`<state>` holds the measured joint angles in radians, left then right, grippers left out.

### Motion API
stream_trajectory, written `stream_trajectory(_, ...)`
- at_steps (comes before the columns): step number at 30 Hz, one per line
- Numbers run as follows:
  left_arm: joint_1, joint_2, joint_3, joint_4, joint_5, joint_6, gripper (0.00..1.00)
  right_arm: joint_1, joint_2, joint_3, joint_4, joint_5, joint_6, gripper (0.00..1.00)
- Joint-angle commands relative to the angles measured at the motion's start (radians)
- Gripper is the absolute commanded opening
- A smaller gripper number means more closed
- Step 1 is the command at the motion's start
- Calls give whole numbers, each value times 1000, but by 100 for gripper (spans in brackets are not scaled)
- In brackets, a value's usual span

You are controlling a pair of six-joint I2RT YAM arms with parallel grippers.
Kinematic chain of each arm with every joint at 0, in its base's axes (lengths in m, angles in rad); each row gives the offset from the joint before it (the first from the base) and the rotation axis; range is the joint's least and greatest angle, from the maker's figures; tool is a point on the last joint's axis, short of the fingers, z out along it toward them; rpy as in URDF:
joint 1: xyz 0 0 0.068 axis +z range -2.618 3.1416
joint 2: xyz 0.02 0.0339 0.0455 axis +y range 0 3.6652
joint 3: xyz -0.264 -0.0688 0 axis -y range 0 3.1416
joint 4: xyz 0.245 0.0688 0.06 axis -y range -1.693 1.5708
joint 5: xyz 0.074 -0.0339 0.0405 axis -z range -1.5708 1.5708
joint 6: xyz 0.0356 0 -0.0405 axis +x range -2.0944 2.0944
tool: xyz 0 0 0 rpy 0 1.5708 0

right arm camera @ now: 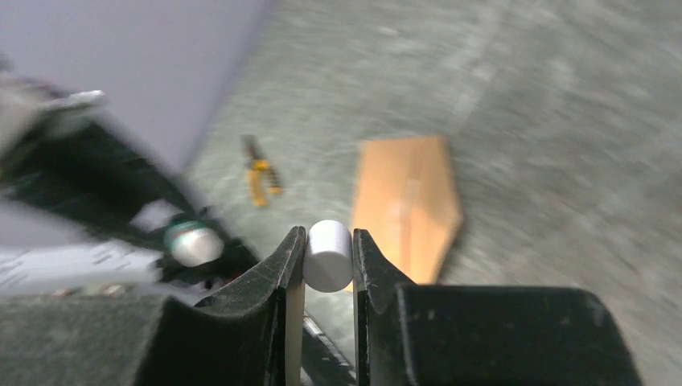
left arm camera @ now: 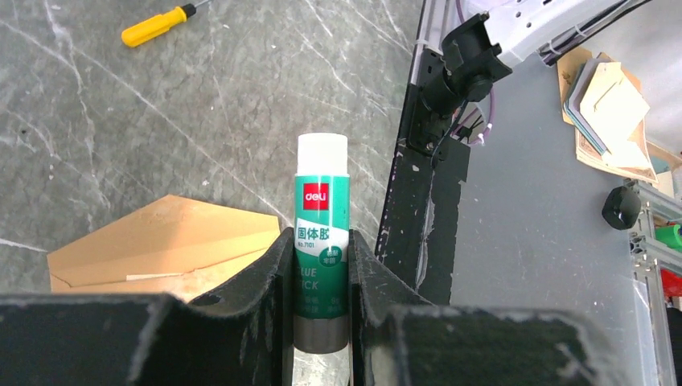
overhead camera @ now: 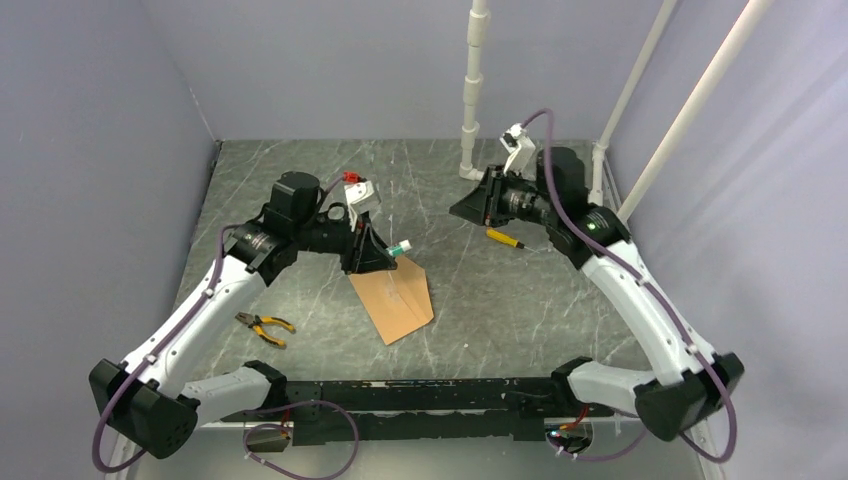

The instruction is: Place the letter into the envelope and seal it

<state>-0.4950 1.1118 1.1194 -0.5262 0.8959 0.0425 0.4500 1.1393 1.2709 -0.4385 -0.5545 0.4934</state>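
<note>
The left gripper (left arm camera: 320,239) clamps a green plastic glue stick (left arm camera: 322,193); the right gripper (right arm camera: 327,237) pinches a white cylindrical cap (right arm camera: 328,261). Dab glue lightly along the flap of the brown kraft-paper envelope (overhead camera: 400,300) just beneath the left fingers.

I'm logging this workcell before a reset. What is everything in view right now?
envelope: one, brown, flat on the table, pointed flap open
glue stick: one, green with white top, held near the envelope's far end
white cylinder: one, small, held off the table
screwdriver: one, yellow handle, on the table near the right arm
pliers: one, yellow handles, left of the envelope
pipes: three, white, back right
table: one, grey marbled
left gripper: one, black, shut on the glue stick
right gripper: one, black, shut on the white cylinder
</note>
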Motion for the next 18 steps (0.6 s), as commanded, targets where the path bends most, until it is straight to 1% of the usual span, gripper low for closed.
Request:
stream_trajectory(1,1,0,33,23,-25,-81,2,-7,94,-17,-215,476,-98,0)
stream_trajectory(4,-1,-16,14,46,-48,-110,3,-10,169,-67,-232,637,-78,0)
stream_trajectory(9,-1,-36,-20,89,-34,-152,2,-14,281,-156,-164,764,-30,0)
stream_trajectory(13,-1,-40,-43,112,-14,-174,2,-16,349,-204,-111,796,-9,0)
stream_trajectory(18,-1,-30,-57,123,6,-187,3,-20,460,-213,-100,816,3,0)
